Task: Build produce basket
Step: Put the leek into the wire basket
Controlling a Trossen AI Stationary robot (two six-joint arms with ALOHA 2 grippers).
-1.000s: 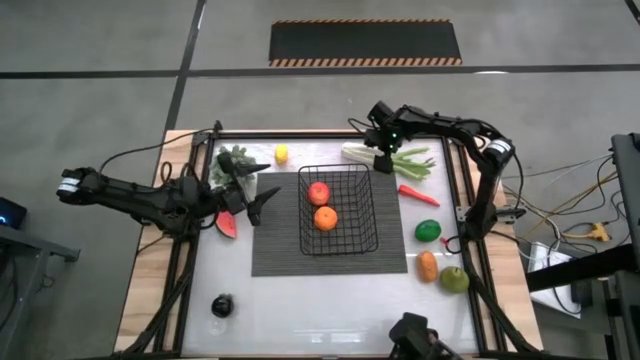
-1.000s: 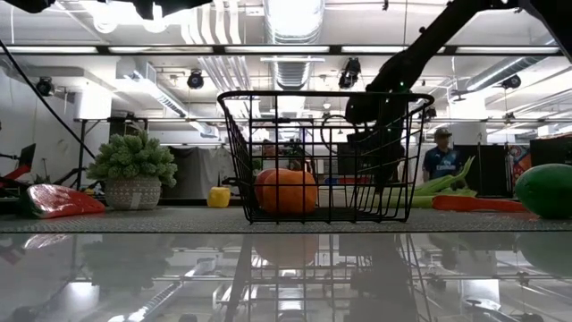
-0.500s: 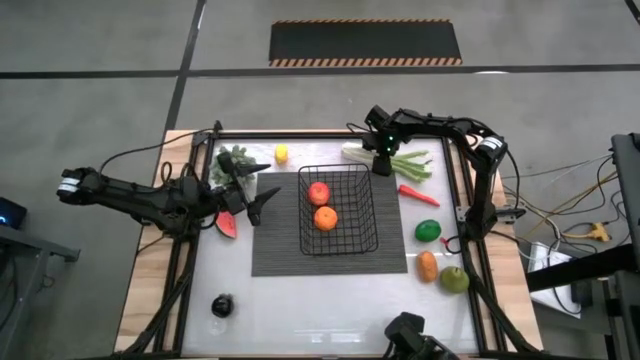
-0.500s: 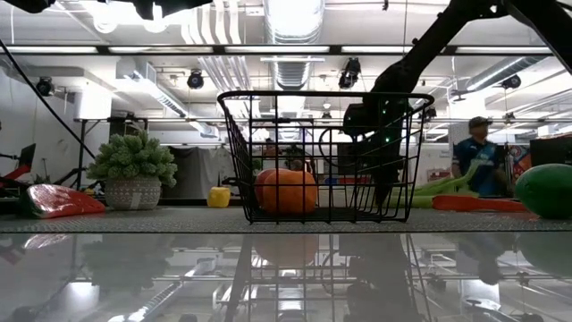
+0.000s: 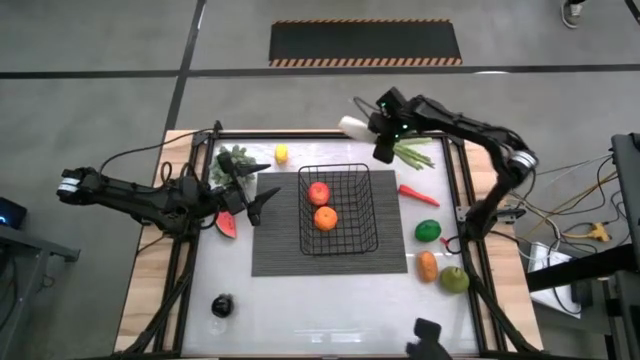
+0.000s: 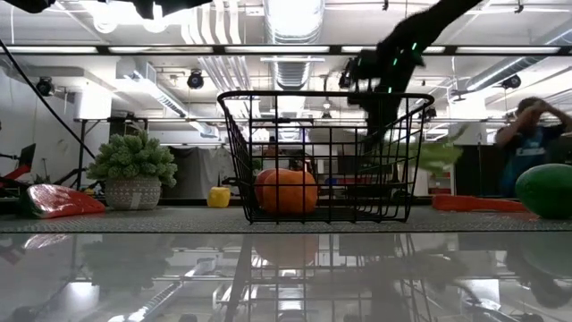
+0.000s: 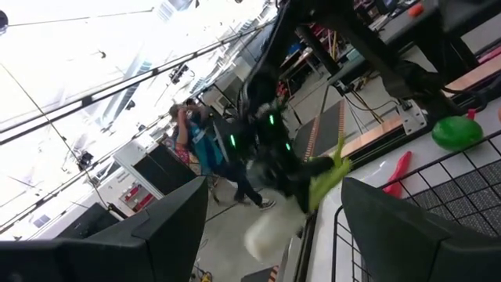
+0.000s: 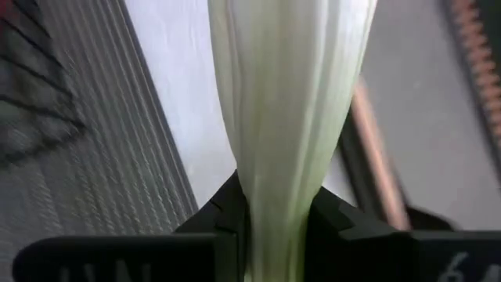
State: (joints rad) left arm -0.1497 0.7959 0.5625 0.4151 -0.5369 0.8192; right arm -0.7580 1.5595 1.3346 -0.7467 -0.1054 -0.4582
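**White-green leek now gripped and lifted**

High view: right gripper is clamped on the leek, which sat flat on the table a second ago and is now raised by the far right corner of the basket. Basket holds two pieces, red and orange. Left gripper waits spread, left of basket.

Low view: leek hangs above table level, right of basket.

Right wrist: fingers pinch the stalk.

Likely next: carry it over the basket.
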